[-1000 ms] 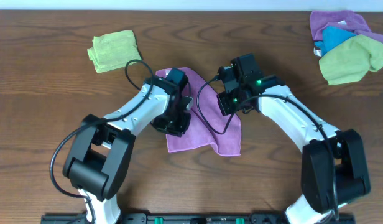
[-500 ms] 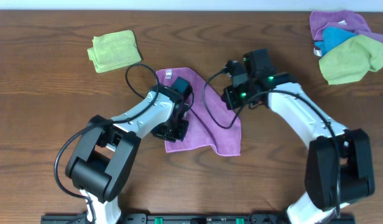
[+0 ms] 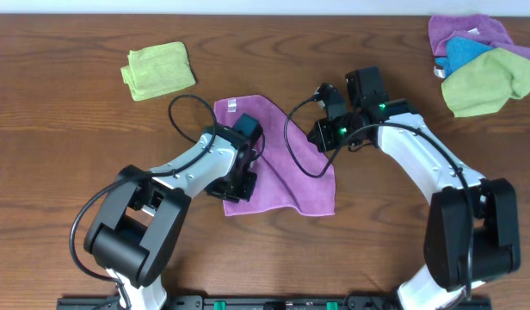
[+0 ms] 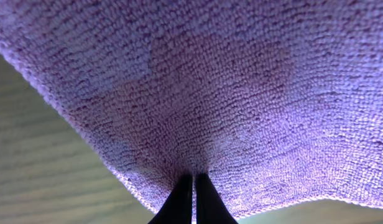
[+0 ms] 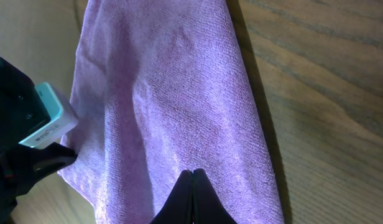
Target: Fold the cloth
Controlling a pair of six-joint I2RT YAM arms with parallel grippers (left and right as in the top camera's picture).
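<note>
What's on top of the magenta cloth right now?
The left gripper and right gripper sit over the cloth, jaws shut, only the left one pinching it. The fabric beneath the two grippers is hidden.

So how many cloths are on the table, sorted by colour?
Magenta-purple cloth: 1
Lime-green cloths: 2
Lavender-purple cloth: 1
Blue cloth: 1
Total: 5
</note>
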